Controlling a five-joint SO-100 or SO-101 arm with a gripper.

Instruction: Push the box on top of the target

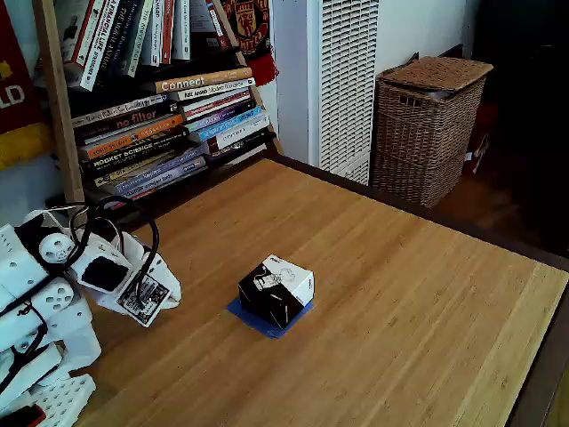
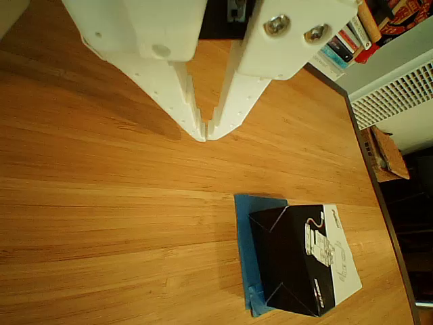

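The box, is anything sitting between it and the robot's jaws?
No, nothing visible is in the way. In the fixed view, only bare wooden table lies between the gripper and the box. The jaws are closed and apart from the box, which already sits on the blue target.

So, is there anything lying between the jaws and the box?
No. In the other view, bare wooden table separates the shut gripper from the box.
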